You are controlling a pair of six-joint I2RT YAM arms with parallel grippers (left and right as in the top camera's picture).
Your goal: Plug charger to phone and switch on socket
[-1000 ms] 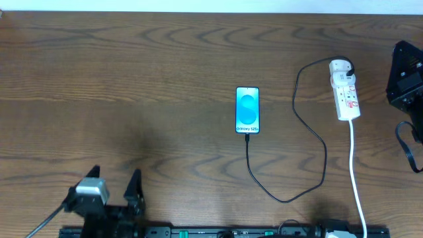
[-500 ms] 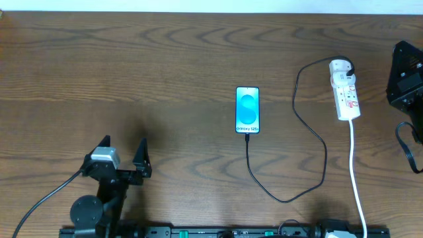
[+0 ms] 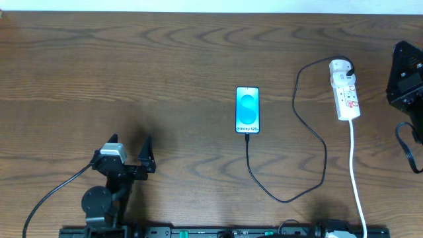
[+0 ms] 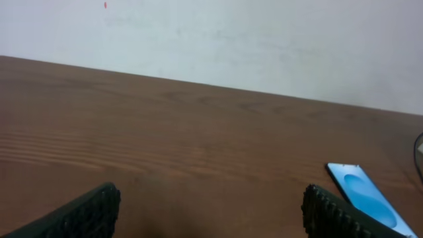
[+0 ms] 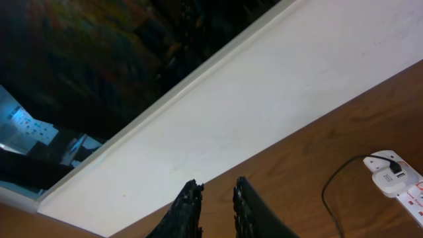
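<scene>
Socket [image 3: 346,92] lies far right, its long axis running near-to-far. Your right gripper [image 5: 215,201], fingers together, is the nearer one. The charger [image 3: 325,162] looks seated in the phone [image 3: 248,110] at table centre. The left gripper [image 3: 131,147], spread open, sits well apart, near-left.

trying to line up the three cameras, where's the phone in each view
Overhead: the phone lies just right of centre, screen lit, with the charger running from its near end.
Left wrist: lower right corner, cut off by the frame edge.
Right wrist: not in it; only the socket shows, at lower right.
Shared landmark: the brown wooden table, in all three.
</scene>
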